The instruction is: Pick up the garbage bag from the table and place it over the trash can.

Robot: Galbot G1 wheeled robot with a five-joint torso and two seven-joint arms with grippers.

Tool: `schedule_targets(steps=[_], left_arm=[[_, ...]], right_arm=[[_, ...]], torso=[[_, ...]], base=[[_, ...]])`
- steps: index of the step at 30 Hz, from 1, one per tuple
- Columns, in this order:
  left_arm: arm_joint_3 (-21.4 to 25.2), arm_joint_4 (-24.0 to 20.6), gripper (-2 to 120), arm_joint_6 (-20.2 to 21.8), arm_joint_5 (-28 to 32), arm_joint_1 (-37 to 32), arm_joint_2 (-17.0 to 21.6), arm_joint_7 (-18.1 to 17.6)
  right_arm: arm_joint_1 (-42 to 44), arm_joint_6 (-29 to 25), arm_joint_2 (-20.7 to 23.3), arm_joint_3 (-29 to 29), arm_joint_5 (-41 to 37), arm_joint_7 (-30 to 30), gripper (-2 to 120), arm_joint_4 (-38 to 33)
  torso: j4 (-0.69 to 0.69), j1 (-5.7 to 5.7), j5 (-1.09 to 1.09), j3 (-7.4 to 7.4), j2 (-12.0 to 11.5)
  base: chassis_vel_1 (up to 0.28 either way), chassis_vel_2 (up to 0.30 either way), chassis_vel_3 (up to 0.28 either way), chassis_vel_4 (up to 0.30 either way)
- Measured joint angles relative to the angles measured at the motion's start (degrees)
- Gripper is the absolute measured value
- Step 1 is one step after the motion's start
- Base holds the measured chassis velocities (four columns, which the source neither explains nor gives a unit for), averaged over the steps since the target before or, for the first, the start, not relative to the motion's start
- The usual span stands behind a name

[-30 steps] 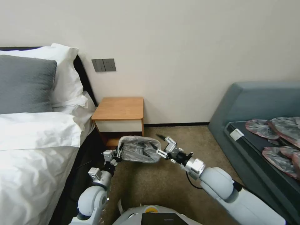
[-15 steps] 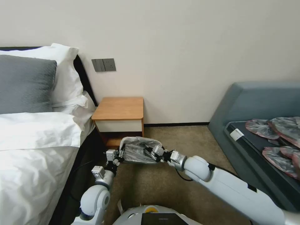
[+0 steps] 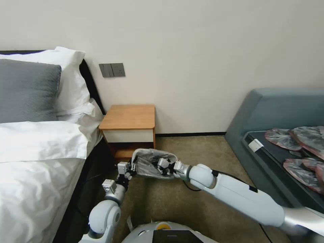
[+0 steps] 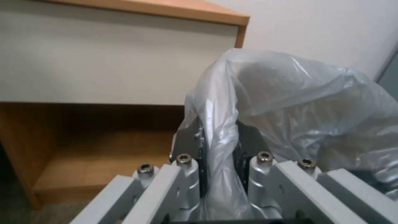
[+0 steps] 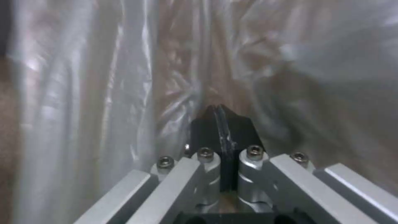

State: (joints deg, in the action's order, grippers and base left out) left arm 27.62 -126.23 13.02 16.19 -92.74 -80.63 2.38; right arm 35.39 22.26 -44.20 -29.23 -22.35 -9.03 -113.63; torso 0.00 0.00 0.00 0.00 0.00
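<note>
Garbage bag point(image 3: 150, 163) of thin, wrinkly, translucent grey plastic film hangs spread over the small bin on the brown carpet, just near of the small orange-brown wooden table point(image 3: 130, 117) with its white drawer front and lower shelf. Almost all of the trash can is wrapped in the film, so its colour barely shows. On the bag's left side the left gripper point(image 3: 130, 167) has its fingers point(image 4: 188, 141) pinched narrowly on a fold of the film, which runs up between the two dark pads in the left wrist view. Reaching in from the right, the right gripper point(image 3: 161, 166) sits down inside the lined opening; in the right wrist view its black fingertips point(image 5: 209, 124) are pressed together with film billowing all around them, and I cannot tell whether any plastic is caught between them. To the far right, flat grey-pink bags point(image 3: 297, 148) lie piled on a blue-grey sofa point(image 3: 270, 114), well apart from the bin. A white bed point(image 3: 37, 155) stands at the left.
</note>
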Motion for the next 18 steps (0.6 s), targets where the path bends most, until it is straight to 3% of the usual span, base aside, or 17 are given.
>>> schedule_targets(steps=[11,18], left_arm=[[-1.78,-2.86,9,-0.01,-4.76,-1.55,-0.33,0.49],[-1.79,-3.45,9,-0.08,-5.35,-1.81,-0.43,0.67]], right_arm=[[-8.5,0.72,-8.31,-10.42,1.43,-0.41,0,12.42],[-9.45,0.04,-9.63,-11.0,2.33,-1.06,0,15.27]], torso=[[0.0,0.0,0.0,-0.01,0.0],[0.01,0.0,0.0,0.0,0.0]], base=[[0.0,0.0,0.0,0.0],[0.0,0.0,0.0,0.0]])
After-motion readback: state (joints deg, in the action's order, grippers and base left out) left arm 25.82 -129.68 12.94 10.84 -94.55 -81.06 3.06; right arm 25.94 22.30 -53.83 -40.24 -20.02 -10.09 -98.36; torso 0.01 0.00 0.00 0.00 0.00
